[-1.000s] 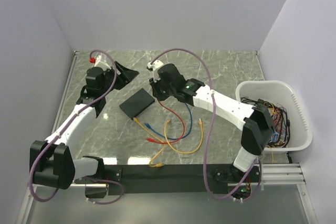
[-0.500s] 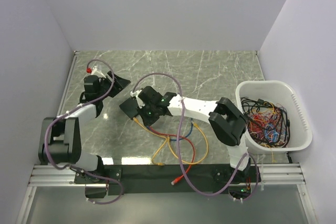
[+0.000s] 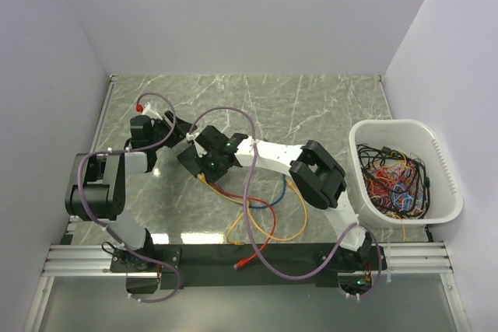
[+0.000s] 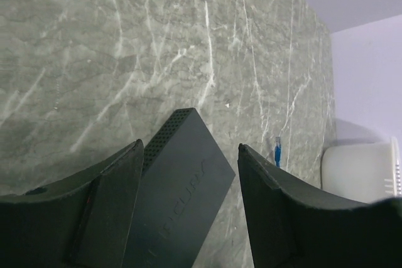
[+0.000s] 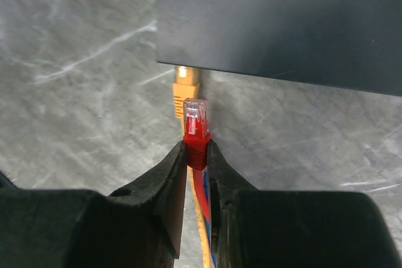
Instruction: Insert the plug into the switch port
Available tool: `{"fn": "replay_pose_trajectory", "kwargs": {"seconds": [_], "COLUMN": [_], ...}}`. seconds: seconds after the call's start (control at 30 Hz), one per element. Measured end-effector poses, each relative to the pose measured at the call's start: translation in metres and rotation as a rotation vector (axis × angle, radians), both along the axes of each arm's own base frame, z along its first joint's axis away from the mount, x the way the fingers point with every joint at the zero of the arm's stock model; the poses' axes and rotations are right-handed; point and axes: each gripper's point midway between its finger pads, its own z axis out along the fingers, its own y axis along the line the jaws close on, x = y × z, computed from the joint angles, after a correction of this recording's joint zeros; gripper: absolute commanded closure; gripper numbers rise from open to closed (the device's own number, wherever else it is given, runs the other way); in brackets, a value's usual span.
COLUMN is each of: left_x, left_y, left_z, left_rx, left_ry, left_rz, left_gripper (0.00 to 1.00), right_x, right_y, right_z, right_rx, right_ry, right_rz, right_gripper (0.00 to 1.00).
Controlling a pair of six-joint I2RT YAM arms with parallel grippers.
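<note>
The switch (image 4: 179, 186) is a flat matte-black box lying on the marble table; in the top view only its left part (image 3: 187, 159) shows beside the right gripper. My left gripper (image 4: 188, 150) is open, its fingers on either side of the switch's far corner. My right gripper (image 5: 196, 145) is shut on the red plug (image 5: 196, 131). The plug's clear tip points at the switch's edge (image 5: 276, 23) and stops a short way from it. An orange plug (image 5: 185, 89) sits against that same edge just beyond the red one.
Loose yellow (image 3: 292, 223), red (image 3: 257, 201) and blue (image 3: 278, 190) cables trail on the table in front of the switch. A blue plug (image 4: 277, 150) lies beyond it. A white tub (image 3: 437, 153) full of tangled cables stands at the right.
My right gripper has swung left and forward from high over the switch's right end to its near edge, carrying the red cable. My left arm has folded back and its gripper now straddles the switch's corner.
</note>
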Motion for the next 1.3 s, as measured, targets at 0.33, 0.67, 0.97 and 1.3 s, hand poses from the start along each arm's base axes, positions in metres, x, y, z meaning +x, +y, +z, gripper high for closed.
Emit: {"fn": "replay_pose_trajectory", "kwargs": {"seconds": [0.33, 0.67, 0.97, 1.3], "left_x": [0.002, 0.0, 0.0, -0.005], "left_y": [0.003, -0.001, -0.003, -0.006], "left_z": [-0.013, -0.027, -0.03, -0.03], "left_rx": [0.0, -0.016, -0.036, -0.062], "left_ry": [0.015, 0.045, 0.046, 0.05], "left_rz": [-0.007, -0.028, -0.04, -0.046], "left_gripper": [0.35, 0.37, 0.38, 0.39], "right_x": [0.003, 0.015, 0.025, 0.03], "right_y": [-0.002, -0.001, 0.001, 0.004], "right_z": [-0.007, -0.008, -0.006, -0.012], "right_rx": [-0.033, -0.043, -0.05, -0.061], "right_ry": [0.014, 0.003, -0.019, -0.022], "right_rz": [-0.031, -0.072, -0.096, -0.106], "right_gripper": [1.0, 1.0, 1.0, 1.0]}}
